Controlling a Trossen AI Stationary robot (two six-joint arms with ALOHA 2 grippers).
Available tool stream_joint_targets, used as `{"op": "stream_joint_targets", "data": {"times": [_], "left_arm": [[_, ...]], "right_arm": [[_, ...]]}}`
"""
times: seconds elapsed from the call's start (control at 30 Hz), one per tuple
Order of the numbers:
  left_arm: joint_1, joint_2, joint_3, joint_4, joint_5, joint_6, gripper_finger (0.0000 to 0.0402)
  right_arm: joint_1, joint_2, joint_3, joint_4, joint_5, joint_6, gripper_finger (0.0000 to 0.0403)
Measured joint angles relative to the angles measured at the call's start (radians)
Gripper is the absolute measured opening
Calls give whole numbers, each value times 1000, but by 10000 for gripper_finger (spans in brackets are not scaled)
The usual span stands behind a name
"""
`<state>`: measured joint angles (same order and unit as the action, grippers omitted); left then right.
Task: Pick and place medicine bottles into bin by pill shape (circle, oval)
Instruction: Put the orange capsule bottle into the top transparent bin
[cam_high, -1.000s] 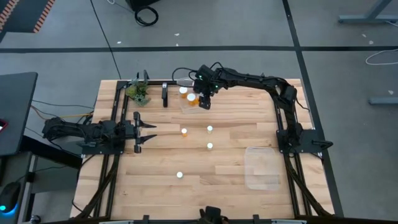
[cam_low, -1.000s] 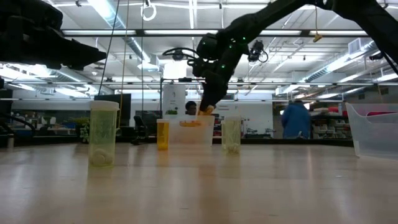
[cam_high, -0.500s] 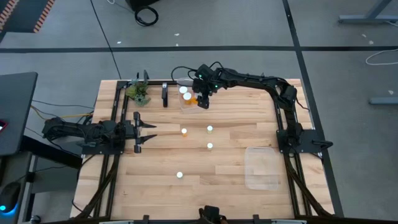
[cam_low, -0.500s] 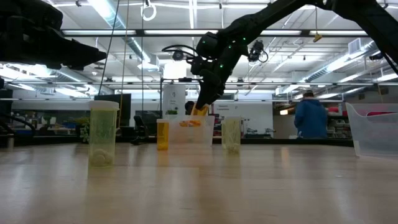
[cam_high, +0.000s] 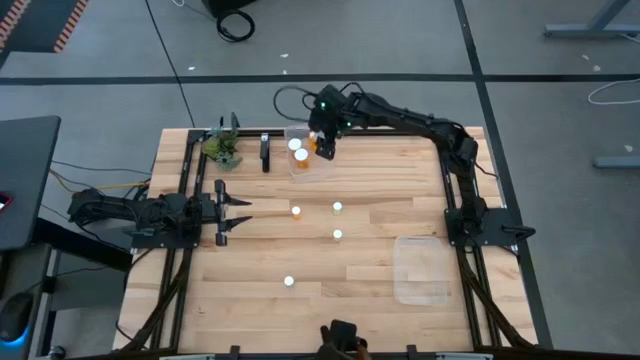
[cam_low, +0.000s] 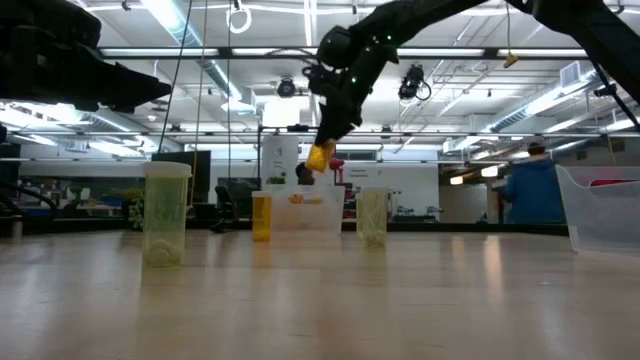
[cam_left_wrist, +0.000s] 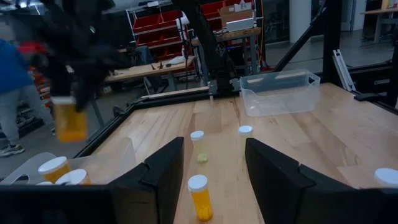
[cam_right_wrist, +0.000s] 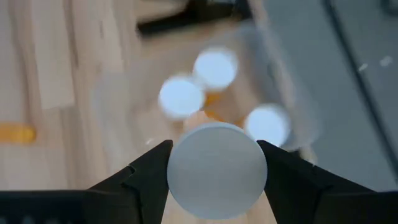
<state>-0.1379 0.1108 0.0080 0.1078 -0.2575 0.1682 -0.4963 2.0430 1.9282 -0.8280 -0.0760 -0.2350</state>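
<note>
My right gripper (cam_high: 322, 143) is shut on an orange medicine bottle (cam_low: 320, 157) and holds it in the air above the clear bin (cam_high: 300, 166) at the table's far side. In the right wrist view the bottle's white cap (cam_right_wrist: 216, 163) sits between my fingers, over three white-capped bottles (cam_right_wrist: 181, 97) lying in the bin. Several more medicine bottles (cam_high: 296, 211) (cam_high: 337, 234) (cam_high: 289, 281) stand upright mid-table. My left gripper (cam_high: 238, 213) rests at the table's left side, fingers apart with nothing between them.
A second clear bin (cam_high: 421, 268) sits at the near right of the table. A small green plant (cam_high: 222, 149) and a black stand (cam_high: 265, 152) are beside the far bin. A person (cam_low: 532, 192) in blue walks in the room behind.
My right gripper has risen with the bottle and shifted slightly toward the far edge, above the bin. The person in the background has walked to the right. The left arm has not moved.
</note>
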Motion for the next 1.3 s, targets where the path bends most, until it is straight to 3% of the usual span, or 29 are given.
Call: {"op": "stream_joint_targets", "data": {"times": [0.23, 0.73, 0.87, 1.3], "left_arm": [[0, 0, 0, 0, 0, 0, 177], [0, 0, 0, -1, 0, 0, 177], [0, 0, 0, 0, 0, 0, 178], [0, 0, 0, 0, 0, 0, 180]], "right_arm": [[-27, 0, 104, 52, 3, -19, 232], [-5, 136, 105, 29, -25, -16, 232], [-9, 139, 105, -4, 23, -16, 232], [-26, 139, 59, -11, 9, -2, 232]]}}
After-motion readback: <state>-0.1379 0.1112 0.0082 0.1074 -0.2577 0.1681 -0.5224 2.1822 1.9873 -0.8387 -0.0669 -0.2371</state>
